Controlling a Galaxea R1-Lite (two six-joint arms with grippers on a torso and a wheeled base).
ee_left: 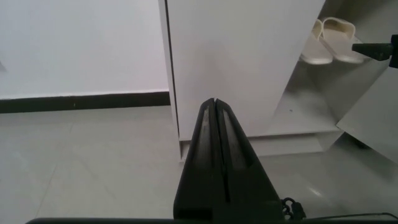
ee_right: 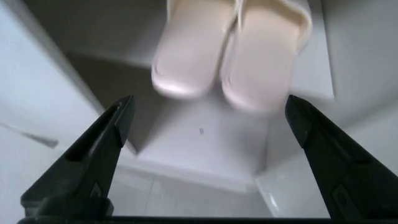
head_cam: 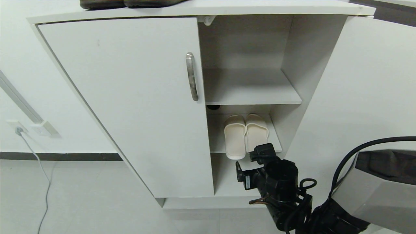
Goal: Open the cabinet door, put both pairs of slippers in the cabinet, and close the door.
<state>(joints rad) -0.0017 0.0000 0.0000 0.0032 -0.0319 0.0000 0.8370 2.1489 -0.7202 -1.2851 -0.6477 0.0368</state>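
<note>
On the lower of two shelf boards in the open right half of the white cabinet (head_cam: 260, 8) lay one pair of cream slippers (head_cam: 246, 135): two pieces, side by side and touching, plain moulded slides with a broad strap each, the near end of the left one jutting just past the shelf's front edge. From the head view were listed: one further pair, dark slippers (head_cam: 146, 2), two pieces, on the cabinet top above the closed door; one left door (head_cam: 130, 97), closed, with one metal handle (head_cam: 191, 76); one right door (head_cam: 364, 84), swung wide; one wall socket (head_cam: 40, 130) with one grey cable (head_cam: 39, 169) trailing to the floor. The right wrist view settled what the head view left unclear: the right gripper (ee_right: 208, 109) stood just in front of the cream pair, not touching it, its two black fingers (ee_right: 99, 149) spread wide with nothing between them. The left wrist view added the left gripper (ee_left: 214, 102), low over the pale floor (ee_left: 74, 162) before the closed door, well apart from the shelves, its fingers pressed flat together on nothing.
</note>
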